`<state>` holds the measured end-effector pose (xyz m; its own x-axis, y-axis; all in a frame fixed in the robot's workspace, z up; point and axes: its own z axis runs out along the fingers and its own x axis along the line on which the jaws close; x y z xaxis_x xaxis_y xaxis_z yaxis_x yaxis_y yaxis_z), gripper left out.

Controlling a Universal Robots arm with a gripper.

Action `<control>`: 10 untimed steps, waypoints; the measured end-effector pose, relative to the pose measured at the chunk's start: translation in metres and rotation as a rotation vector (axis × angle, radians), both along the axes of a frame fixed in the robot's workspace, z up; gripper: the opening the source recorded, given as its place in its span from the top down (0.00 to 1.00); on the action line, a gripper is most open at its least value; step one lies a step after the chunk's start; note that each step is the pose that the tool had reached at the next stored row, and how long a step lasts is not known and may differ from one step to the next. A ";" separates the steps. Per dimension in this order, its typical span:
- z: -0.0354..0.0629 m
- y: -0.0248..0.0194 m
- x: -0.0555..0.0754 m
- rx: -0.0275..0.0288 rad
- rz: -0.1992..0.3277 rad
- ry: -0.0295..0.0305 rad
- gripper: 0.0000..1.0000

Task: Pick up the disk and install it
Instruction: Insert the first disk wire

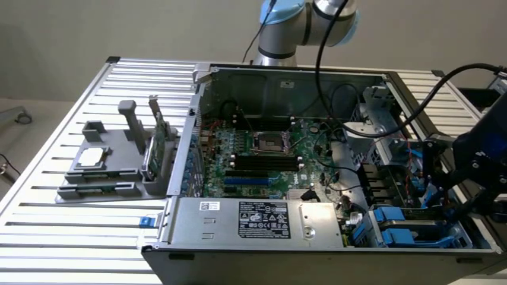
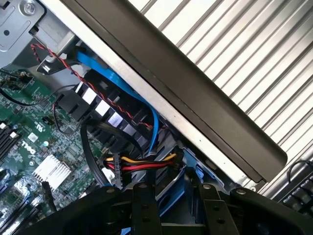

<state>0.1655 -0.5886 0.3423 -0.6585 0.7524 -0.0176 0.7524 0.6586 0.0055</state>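
Where the open computer case point(image 1: 277, 80) sits on the slatted table point(image 1: 47, 231), a motherboard point(image 1: 262, 148) is seen at its middle and a power supply point(image 1: 253, 222) at the lower centre of the exterior view; the supply's black label cannot be read. "DELL" is printed on the board in the wrist view, near a finned heat sink point(image 2: 51, 171). The drive bay is crowded by a blue cable point(image 2: 122, 83), a twisted red-and-black wire point(image 2: 63, 63) and yellow, red and black leads point(image 2: 142, 164). The disk point(image 1: 408, 228), silver-grey between blue rails, is found in the case's corner at the exterior view's lower right, just below the gripper point(image 1: 443, 193). The gripper is partly open
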 end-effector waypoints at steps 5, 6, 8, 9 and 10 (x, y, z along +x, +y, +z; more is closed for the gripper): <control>-0.0003 -0.0010 0.000 0.0000 -0.050 0.0000 0.63; -0.0004 -0.0011 0.000 -0.0001 -0.062 0.0000 0.63; -0.0007 -0.0012 0.000 -0.0001 -0.086 0.0000 0.63; -0.0008 -0.0012 0.000 -0.0001 -0.098 0.0000 0.63; -0.0010 -0.0011 0.000 -0.0001 -0.110 0.0000 0.63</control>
<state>0.1655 -0.5897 0.3413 -0.5716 0.8203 -0.0176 0.8204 0.5718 0.0054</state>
